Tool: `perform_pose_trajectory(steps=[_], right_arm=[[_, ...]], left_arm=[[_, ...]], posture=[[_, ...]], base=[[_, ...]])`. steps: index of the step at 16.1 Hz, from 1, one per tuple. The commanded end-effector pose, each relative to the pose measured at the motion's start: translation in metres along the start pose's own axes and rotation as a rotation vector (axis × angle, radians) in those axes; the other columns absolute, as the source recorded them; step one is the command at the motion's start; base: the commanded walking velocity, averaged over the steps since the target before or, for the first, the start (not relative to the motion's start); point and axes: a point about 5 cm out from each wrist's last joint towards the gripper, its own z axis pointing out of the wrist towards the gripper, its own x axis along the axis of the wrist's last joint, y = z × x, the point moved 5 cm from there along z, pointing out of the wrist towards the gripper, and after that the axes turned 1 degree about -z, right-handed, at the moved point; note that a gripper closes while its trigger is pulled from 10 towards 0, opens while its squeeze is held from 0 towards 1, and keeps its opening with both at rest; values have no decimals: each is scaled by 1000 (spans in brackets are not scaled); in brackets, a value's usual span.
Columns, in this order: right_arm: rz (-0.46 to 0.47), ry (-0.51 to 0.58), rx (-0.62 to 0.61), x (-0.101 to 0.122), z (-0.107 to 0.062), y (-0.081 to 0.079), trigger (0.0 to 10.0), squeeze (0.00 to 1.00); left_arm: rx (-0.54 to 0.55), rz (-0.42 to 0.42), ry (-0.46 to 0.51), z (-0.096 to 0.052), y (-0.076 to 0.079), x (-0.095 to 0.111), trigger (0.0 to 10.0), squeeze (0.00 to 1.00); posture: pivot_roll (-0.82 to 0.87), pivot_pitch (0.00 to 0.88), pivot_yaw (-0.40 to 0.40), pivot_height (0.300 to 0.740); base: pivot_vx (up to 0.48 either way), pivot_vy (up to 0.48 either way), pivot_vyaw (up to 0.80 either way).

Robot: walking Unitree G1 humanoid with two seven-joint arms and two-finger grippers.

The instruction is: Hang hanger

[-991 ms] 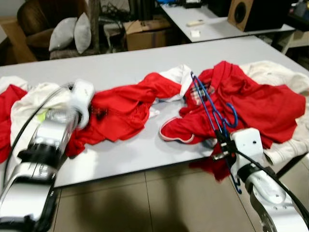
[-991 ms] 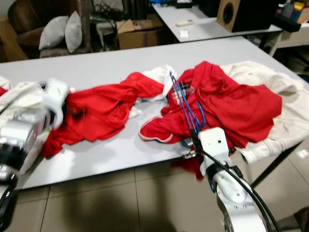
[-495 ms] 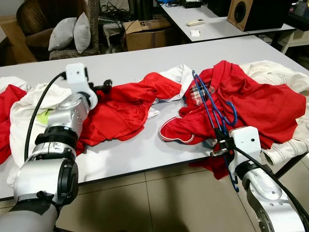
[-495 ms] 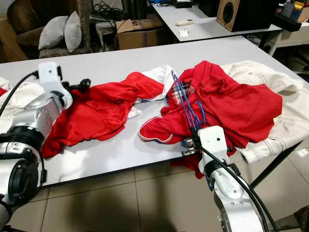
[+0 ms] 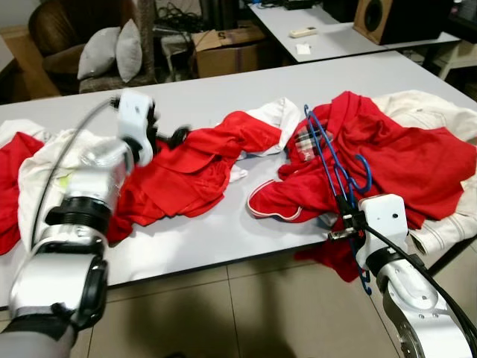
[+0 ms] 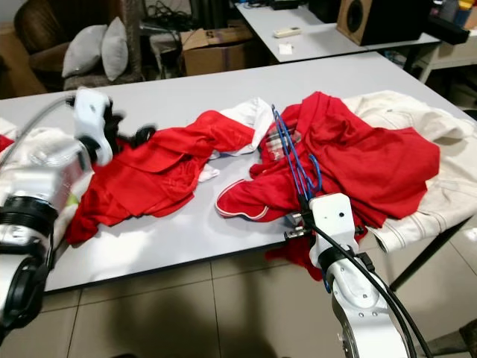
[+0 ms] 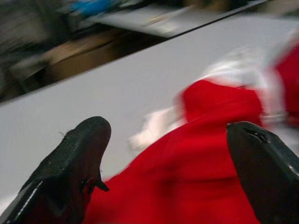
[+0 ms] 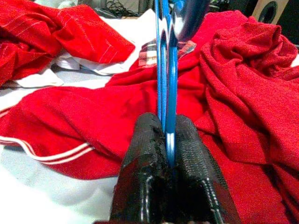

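Right gripper (image 8: 164,140) clamped on blue hanger (image 5: 328,160) at table (image 5: 223,97) edge, over red clothes (image 5: 387,160), same as a moment ago. Left gripper (image 7: 163,154), fingers apart, now swung further over red shirt (image 5: 194,168). Nothing hung yet.

Red clothes (image 5: 186,168) on grey table (image 5: 223,93); cardboard box (image 5: 227,51) behind
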Motion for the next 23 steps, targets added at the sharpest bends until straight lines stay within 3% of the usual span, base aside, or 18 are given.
perform_pose_trajectory(steps=[1,3,7,9,10,12,17,23], right_arm=[[0,6,0,1,0,-1,10000,0],[0,7,9,1,1,-3,10000,0],[-1,9,14,2,2,-3,10000,0],[-1,9,13,2,2,-3,10000,0],[-1,9,11,2,2,-3,10000,0],[0,7,7,1,1,-3,10000,0],[2,8,5,1,1,-3,10000,0],[3,8,6,1,1,-4,10000,0]], left_arm=[[-132,76,-70,-4,16,-13,10000,0],[-178,253,-213,-7,24,-44,10000,0],[-126,338,-282,3,40,-69,10000,0],[-68,357,-296,9,39,-73,10000,0],[-57,343,-284,12,41,-72,9098,0],[-129,323,-271,14,52,-69,0,0],[27,339,-347,13,29,-77,0,0],[61,292,-342,14,25,-74,0,0]], posture=[[-135,0,111,740],[-129,0,105,740],[-126,0,101,740],[-135,0,108,740],[-137,0,110,740],[-140,0,114,740],[-138,0,114,740],[-138,0,113,740]], base=[[0,0,0],[0,0,0],[0,0,0],[0,0,0],[0,0,0],[0,0,0],[0,0,0],[0,0,0]])
